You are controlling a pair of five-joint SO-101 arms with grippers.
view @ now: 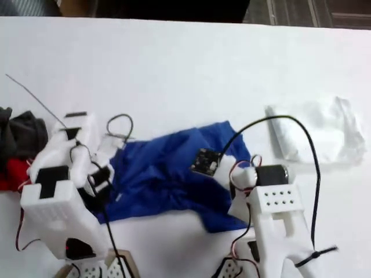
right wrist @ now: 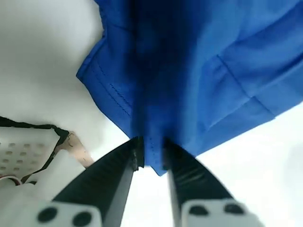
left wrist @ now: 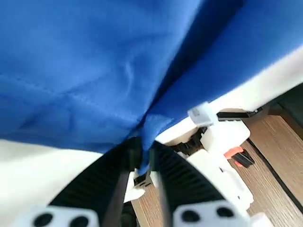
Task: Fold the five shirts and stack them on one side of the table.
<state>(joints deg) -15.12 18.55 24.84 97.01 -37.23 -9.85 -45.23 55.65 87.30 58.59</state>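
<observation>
Blue shirt (view: 165, 174) lies crumpled on the white table (view: 174, 69), between your two arms. Your left gripper (left wrist: 142, 158) is clamped on a bunched fold of it, and your right gripper (right wrist: 149, 153) is open over its stitched hem. Folded white shirt (view: 313, 133) sits well apart, on the right arm's side. Dark garment (view: 26, 132) and red garment (view: 11, 172) are heaped beside the left arm.

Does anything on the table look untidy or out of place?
The blue shirt lies crumpled and askew, with the left gripper shut on an edge and the right gripper open over another. A dark shirt and a red shirt sit heaped, unfolded, at the high view's left edge.
</observation>
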